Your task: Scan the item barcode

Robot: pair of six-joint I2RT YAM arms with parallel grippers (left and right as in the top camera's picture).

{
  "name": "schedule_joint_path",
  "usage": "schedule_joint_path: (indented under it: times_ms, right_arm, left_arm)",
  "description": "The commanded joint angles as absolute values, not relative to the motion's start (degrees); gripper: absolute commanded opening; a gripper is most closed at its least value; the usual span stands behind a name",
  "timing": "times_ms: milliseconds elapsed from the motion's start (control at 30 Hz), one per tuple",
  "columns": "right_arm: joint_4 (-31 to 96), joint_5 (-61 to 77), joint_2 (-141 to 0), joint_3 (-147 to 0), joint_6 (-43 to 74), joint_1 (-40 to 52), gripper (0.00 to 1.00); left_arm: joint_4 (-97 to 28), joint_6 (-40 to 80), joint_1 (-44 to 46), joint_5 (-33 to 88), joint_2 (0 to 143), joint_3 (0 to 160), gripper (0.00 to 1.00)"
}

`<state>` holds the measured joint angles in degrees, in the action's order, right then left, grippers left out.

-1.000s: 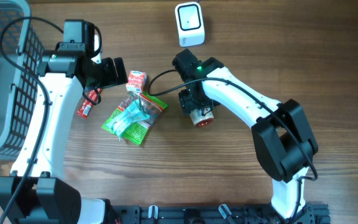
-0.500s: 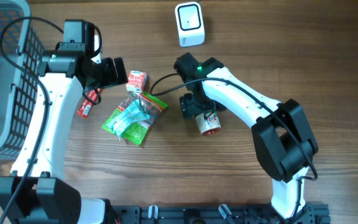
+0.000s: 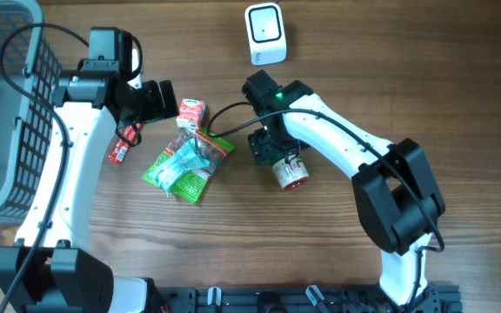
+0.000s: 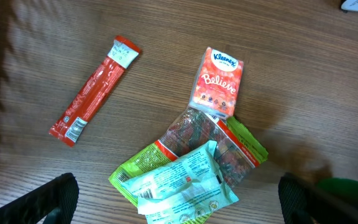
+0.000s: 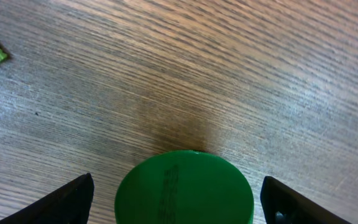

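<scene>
Pickup stage imo: right gripper [image 3: 272,149] straddled the green-topped can [image 5: 184,186], jaws apart, left gripper [image 3: 163,100] gaping too, so next it'd need squeezing, then the scanner [image 3: 265,33].

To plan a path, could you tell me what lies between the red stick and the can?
The green packets lie there, seen in the overhead view.

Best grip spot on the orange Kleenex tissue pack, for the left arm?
Pinch the orange Kleenex tissue pack across its long edges, coming straight down. It lies flat with both long sides free, while the end away from the logo meets the green and clear snack packets. Stay on the logo half.
</scene>
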<state>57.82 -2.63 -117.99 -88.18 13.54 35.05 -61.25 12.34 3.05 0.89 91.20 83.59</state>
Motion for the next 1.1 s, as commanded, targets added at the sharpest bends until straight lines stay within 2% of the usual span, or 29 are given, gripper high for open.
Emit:
schedule_joint_path:
  times_ms: [0, 367, 600, 667, 1067]
  right_arm:
    - [56.71, -3.46, -119.07, -87.61, 9.5, 34.81, 0.86]
    - [56.14, -3.7, -119.07, -87.15, 7.49, 34.81, 0.86]
    - [52.16, -6.57, -119.07, -81.49, 7.44, 34.81, 0.85]
    - [51.66, -6.7, -119.07, -81.41, 7.42, 34.81, 0.82]
    - [50.96, -6.5, -119.04, -83.24, 6.15, 34.81, 0.82]
  left_arm:
    - [-61.12, 12.49, 3.09, 0.56, 91.24, 83.59, 1.0]
    - [-61.12, 12.49, 3.09, 0.56, 91.24, 83.59, 1.0]
    - [-61.12, 12.47, 3.09, 0.56, 91.24, 83.59, 1.0]
    - [-61.12, 12.49, 3.09, 0.56, 91.24, 83.59, 1.0]
    - [-61.12, 12.49, 3.09, 0.56, 91.24, 83.59, 1.0]
